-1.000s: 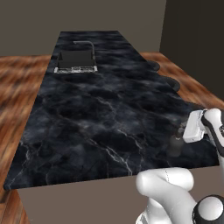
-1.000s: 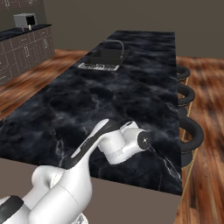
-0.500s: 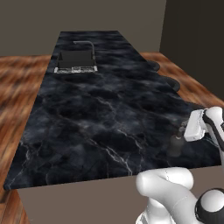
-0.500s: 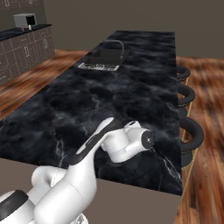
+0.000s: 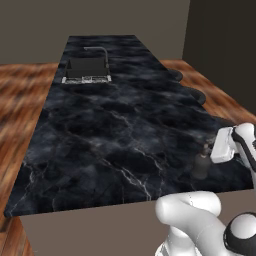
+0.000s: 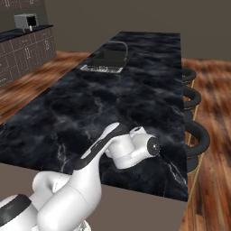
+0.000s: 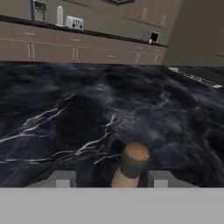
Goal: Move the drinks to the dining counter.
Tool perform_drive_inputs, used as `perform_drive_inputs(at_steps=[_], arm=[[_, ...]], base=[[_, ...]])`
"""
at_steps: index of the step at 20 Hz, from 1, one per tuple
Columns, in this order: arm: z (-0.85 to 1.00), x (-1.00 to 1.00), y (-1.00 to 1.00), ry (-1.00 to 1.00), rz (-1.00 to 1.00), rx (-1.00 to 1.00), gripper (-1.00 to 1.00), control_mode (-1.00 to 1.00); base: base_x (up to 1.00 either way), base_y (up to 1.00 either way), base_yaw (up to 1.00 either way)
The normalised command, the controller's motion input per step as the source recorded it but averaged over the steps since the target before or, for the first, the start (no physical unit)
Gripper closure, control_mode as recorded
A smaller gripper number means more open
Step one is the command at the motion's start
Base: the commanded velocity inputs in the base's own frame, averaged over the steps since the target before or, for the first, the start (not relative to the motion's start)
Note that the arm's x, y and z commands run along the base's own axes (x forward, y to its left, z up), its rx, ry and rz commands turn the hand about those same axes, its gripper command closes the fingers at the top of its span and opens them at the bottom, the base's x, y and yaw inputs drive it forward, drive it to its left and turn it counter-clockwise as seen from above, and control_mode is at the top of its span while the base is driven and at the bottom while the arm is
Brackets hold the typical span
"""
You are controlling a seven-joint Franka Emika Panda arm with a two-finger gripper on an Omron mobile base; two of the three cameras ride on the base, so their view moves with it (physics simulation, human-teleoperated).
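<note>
Bottle (image 5: 201,165) stands upright on the dining counter (image 5: 110,125), near right corner. Gripper (image 7: 111,180) level with its neck, fingers parted either side, not clamping. Judged: one drink delivered; can and carton apparently still to fetch.

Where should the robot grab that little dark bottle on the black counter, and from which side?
Probably the narrow neck of the bottle, from the side. It stands upright on the counter near the stool edge, and the gripper already straddles the neck level, jaws apart.
</note>
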Motion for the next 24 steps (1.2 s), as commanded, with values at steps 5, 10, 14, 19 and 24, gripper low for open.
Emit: perform_drive_inputs(at_steps=[5, 10, 14, 19, 24], arm=[[-0.14, 0.00, 0.00, 0.00, 0.00, 0.00, -1.00, -1.00], [0.00, 0.00, 0.00, 0.00, 0.00, 0.00, -1.00, -1.00], [0.22, -0.03, 0.00, 0.00, 0.00, 0.00, -1.00, -1.00], [0.57, -0.32, 0.00, -0.17, 0.00, 0.00, -1.00, -1.00], [0.52, -0.60, 0.01, -0.35, 0.03, 0.00, -1.00, -1.00]], base=[[0.00, 0.00, 0.00], [0.00, 0.00, 0.00], [0.00, 0.00, 0.00], [0.00, 0.00, 0.00], [0.00, 0.00, 0.00]])
